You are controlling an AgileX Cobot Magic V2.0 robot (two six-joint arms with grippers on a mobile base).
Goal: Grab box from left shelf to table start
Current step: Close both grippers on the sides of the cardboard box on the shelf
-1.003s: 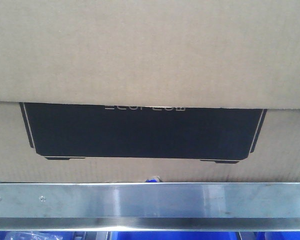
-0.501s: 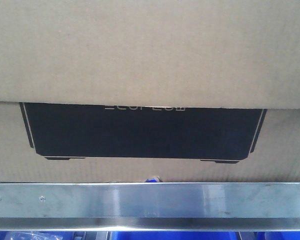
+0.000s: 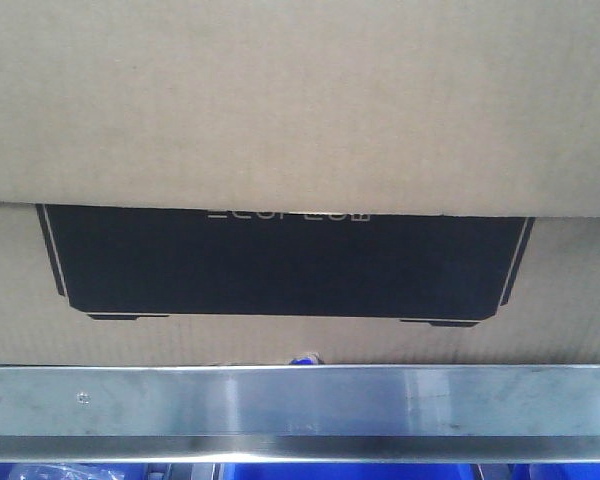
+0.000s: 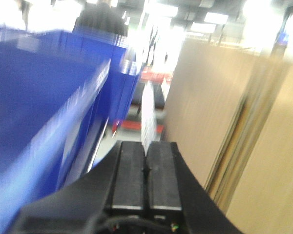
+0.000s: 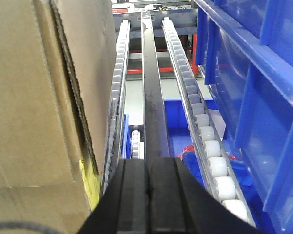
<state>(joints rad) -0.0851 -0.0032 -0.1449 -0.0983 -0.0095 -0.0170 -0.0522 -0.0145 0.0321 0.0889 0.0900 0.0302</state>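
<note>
Front view: box [image 3: 300, 100] lettering [image 3: 288, 214] half hidden, unreadable, above the shelf rail [image 3: 300, 400]; left hand [image 4: 145, 165] and right hand [image 5: 147, 190] both pressed together, empty.

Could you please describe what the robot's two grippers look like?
Both are matte black. The left gripper has two flat, rectangular fingers rising from a wider, sloping housing, with a dark cable and tiny red and green specks at its base. The right gripper looks the same in shape.
</note>
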